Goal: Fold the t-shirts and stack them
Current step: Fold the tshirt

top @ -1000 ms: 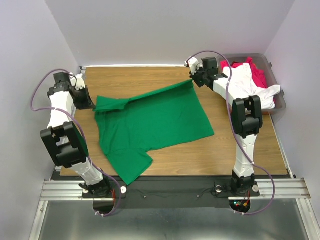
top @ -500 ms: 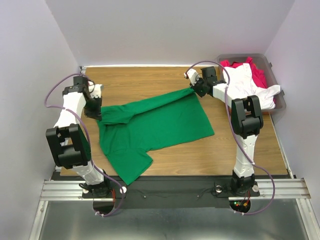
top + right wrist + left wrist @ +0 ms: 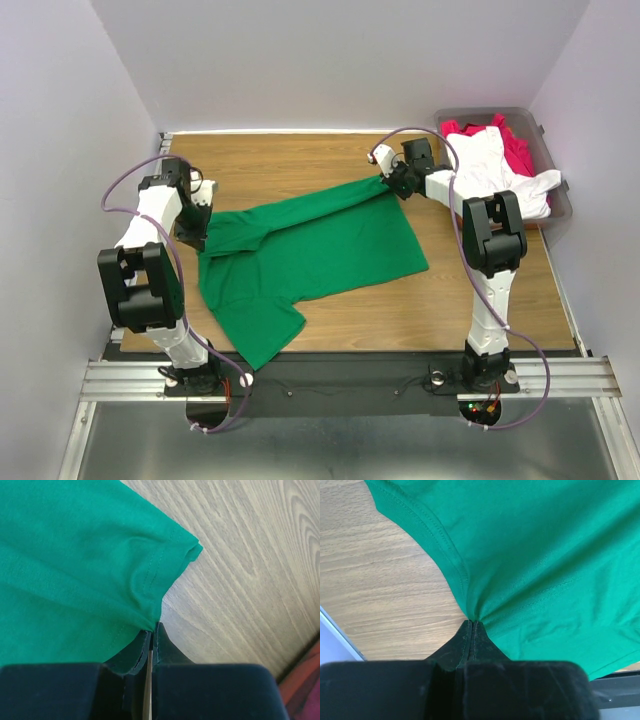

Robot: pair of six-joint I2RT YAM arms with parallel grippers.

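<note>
Green shirt (image 3: 310,250) lies spread on the wooden surface (image 3: 280,160), pulled taut between both arms. Left gripper (image 3: 199,238) has its jaws clamped tight on the shirt's left edge, cloth puckering at the pinch. Right gripper (image 3: 388,183) bites the far right corner, jaws closed on the hem. White shirt (image 3: 490,170) and red shirt (image 3: 516,150) sit heaped in the bin (image 3: 560,205) at far right, white spilling over the rim.

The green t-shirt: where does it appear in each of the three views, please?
Top external: the green t-shirt lies mid-picture, stretched between the two arms.
Left wrist: it fills the upper right; the left claw pinches its hem.
Right wrist: it fills the upper left; the right claw pinches its edge.
Shared landmark: the wooden table under it.
</note>
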